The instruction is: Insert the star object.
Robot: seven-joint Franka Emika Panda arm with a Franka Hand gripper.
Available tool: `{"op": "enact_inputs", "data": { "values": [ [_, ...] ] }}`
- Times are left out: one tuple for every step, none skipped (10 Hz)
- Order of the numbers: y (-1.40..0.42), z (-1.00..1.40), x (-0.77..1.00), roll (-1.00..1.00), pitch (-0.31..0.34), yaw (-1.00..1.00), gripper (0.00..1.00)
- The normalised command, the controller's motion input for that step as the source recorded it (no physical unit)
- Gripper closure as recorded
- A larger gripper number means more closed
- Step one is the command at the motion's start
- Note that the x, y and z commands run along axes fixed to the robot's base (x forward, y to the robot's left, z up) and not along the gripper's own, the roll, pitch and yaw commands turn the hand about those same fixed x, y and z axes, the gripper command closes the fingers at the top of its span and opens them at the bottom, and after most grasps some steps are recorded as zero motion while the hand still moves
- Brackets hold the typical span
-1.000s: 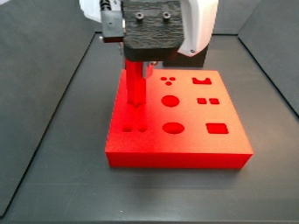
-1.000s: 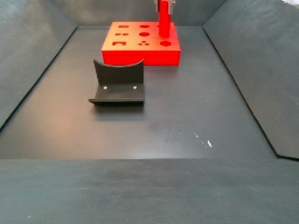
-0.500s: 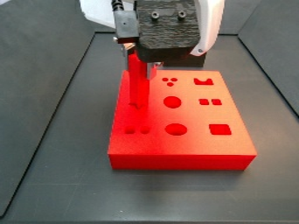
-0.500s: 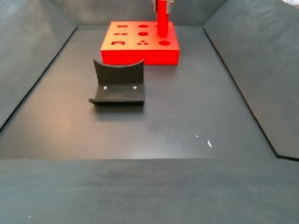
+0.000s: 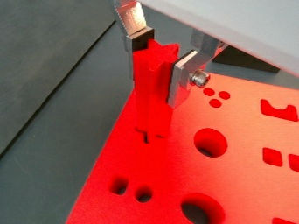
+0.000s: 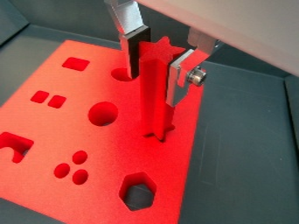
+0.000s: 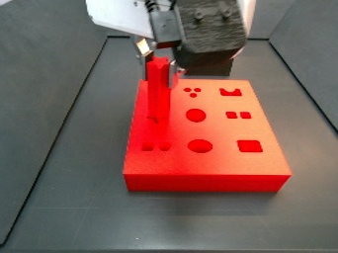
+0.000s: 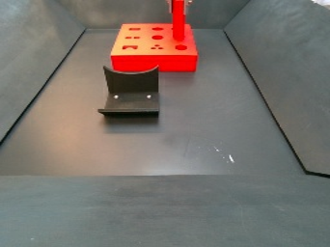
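The end effector (image 5: 160,59) grips the upright star object (image 5: 149,96), its lower tip resting on the red block (image 5: 233,188)

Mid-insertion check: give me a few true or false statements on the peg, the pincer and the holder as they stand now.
1. The pincer grips the star object near its top. True.
2. The star object lies flat on the red block. False: it stands upright, lower end at the block's surface.
3. The dark grey holder sits on the red block. False: it rests on the floor, apart from it.
4. The peg stands near one edge of the block. True.
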Motion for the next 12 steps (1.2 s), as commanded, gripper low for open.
{"op": "enact_inputs", "data": {
  "values": [
    [-0.03, 0.0, 0.03, 0.0, 0.0, 0.1, 1.0],
    [0.0, 0.0, 0.0, 0.0, 0.0, 0.0, 1.0],
    [0.0, -0.04, -0.05, 0.02, 0.0, -0.03, 1.0],
    [0.0, 0.0, -0.14, 0.0, 0.0, -0.06, 1.0],
    [0.02, -0.01, -0.19, 0.0, 0.0, -0.07, 1.0],
    [0.0, -0.01, -0.03, 0.0, 0.0, -0.01, 1.0],
    [0.0, -0.05, 0.04, 0.0, 0.0, 0.0, 1.0],
    [0.0, -0.09, 0.21, 0.0, 0.011, 0.0, 1.0],
    [0.0, -0.11, 0.23, 0.0, 0.013, 0.0, 1.0],
    [0.0, -0.16, 0.17, 0.0, 0.009, 0.0, 1.0],
    [0.0, -0.33, 0.0, 0.17, 0.043, -0.09, 1.0],
    [0.0, -0.41, -0.1, 0.08, 0.064, -0.18, 1.0]
  ]
}}
